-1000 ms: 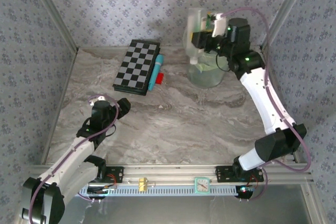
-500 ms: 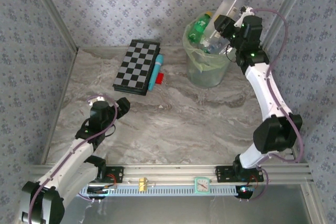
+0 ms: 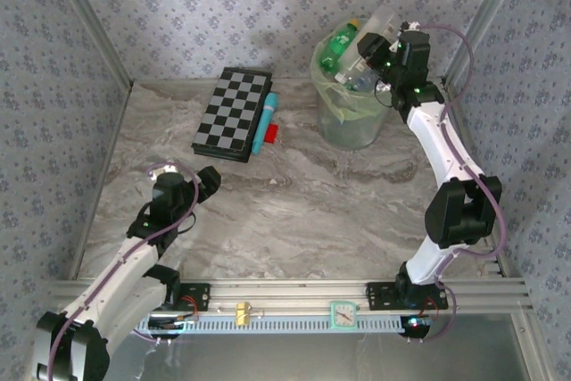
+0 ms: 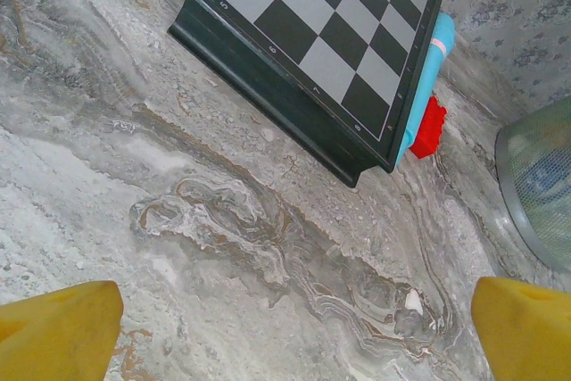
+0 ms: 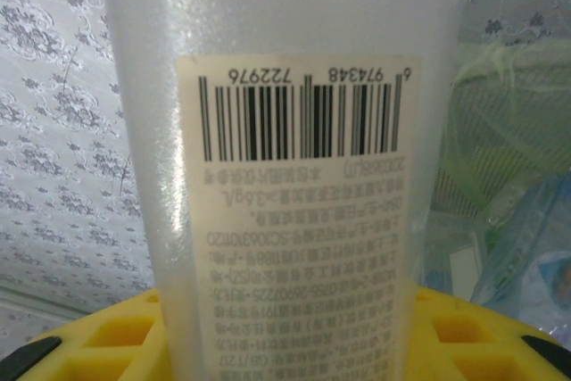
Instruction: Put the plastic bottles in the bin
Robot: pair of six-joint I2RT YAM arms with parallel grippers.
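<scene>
The bin [image 3: 352, 122], a pale-green bucket lined with a thin bag, stands at the back right of the table. A green bottle [image 3: 340, 45] pokes out at its far rim, above other bottles inside. My right gripper [image 3: 369, 45] hangs over the bin's mouth, shut on a milky-white plastic bottle [image 3: 382, 20] that is tilted. Up close, that white bottle [image 5: 285, 131] with its barcode label sits between my yellow fingers [image 5: 98, 341], with the bin's bag [image 5: 513, 122] behind it. My left gripper [image 3: 194, 181] is open low over the marble, nothing between its fingertips [image 4: 55, 332].
A black-and-white checkerboard [image 3: 234, 113] lies at the back centre, with a cyan tube [image 3: 265, 120] and a small red block [image 3: 271, 133] along its right side. The same checkerboard [image 4: 330, 33] lies ahead of my left gripper. Patterned walls close in the table.
My right arm carried the white bottle from upright at the bin's left side to tilted over the bin's mouth. The left arm has barely moved.
</scene>
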